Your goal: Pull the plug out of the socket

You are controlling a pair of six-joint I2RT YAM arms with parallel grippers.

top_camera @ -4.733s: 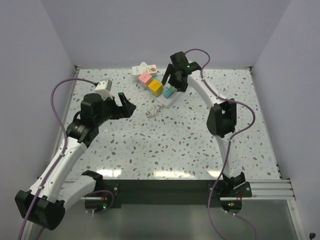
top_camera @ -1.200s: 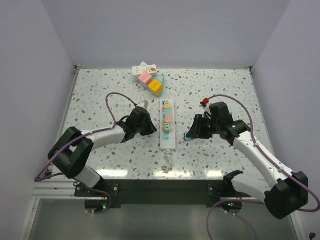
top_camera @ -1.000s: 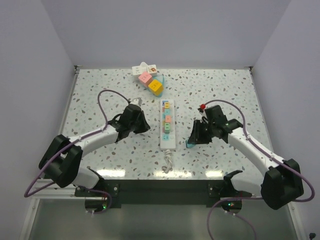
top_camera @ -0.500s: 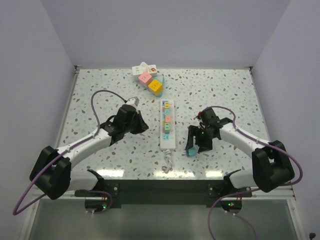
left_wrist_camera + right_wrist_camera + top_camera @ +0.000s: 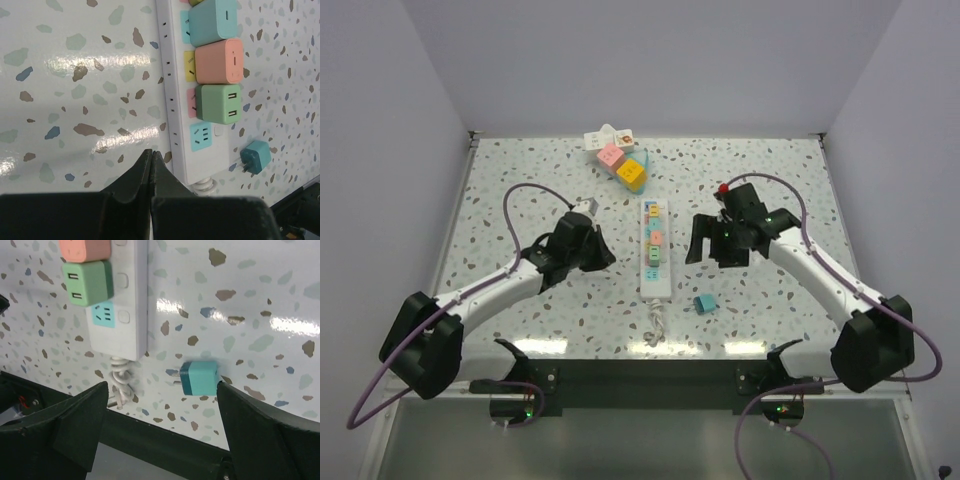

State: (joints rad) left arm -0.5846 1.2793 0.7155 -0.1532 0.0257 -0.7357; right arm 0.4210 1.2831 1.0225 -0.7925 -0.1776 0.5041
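Note:
The white power strip (image 5: 654, 262) lies lengthwise mid-table with a teal, a pink (image 5: 219, 61) and a green plug (image 5: 220, 104) still seated in it. Its nearest blue socket (image 5: 106, 315) is bare. A loose teal plug (image 5: 199, 378) lies on its side on the table just right of the strip's cord end, prongs toward the strip, also visible from above (image 5: 702, 303). My right gripper (image 5: 161, 385) hovers open above it, touching nothing. My left gripper (image 5: 151, 152) is shut and empty, left of the strip (image 5: 175, 100).
White blocks with pink, yellow and teal cubes (image 5: 620, 160) sit at the back of the table. The strip's coiled cord (image 5: 120, 385) trails toward the dark front edge. Grey walls close in three sides.
My right gripper opened and let go of the teal plug, which now rests on the table, then drew up and away from it. The left arm moved lower and its gripper shut.

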